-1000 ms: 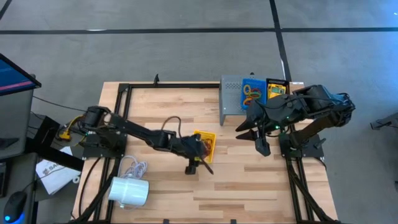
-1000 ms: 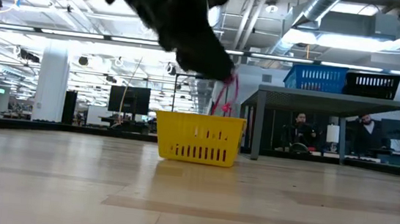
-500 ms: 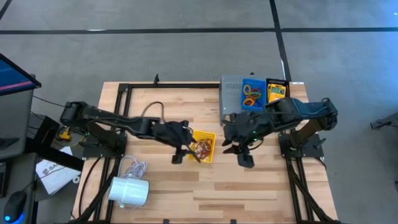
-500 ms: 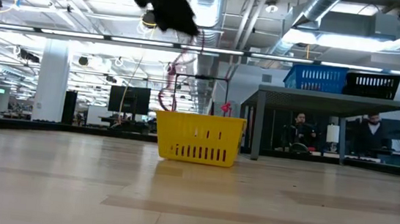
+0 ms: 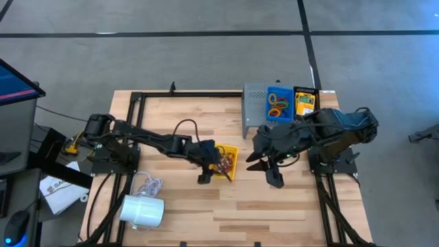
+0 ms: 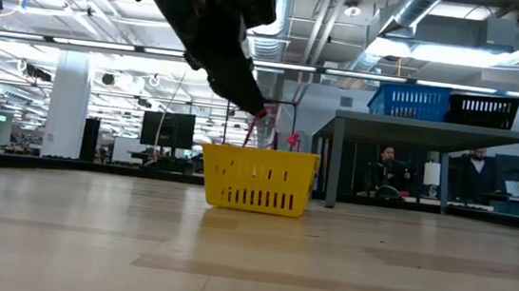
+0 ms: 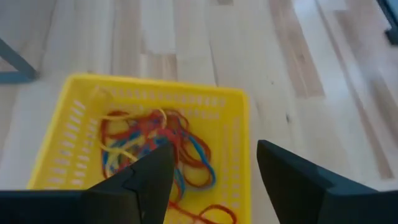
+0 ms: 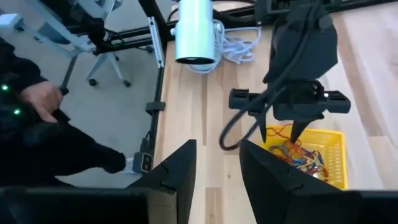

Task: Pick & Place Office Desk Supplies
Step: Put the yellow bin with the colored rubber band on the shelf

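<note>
left gripper — open over yellow basket | rubber bands — tangled heap

Slotted yellow plastic basket on a smooth, pale wooden table.

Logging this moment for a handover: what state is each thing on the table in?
Left gripper: open, empty, above the basket.
Right gripper: open, empty, right of the basket.
Yellow basket: upright, holding tangled rubber bands.
Grey shelf: at the far edge, with more bands and crayon boxes.
White cylinder: lying on its side.
</note>
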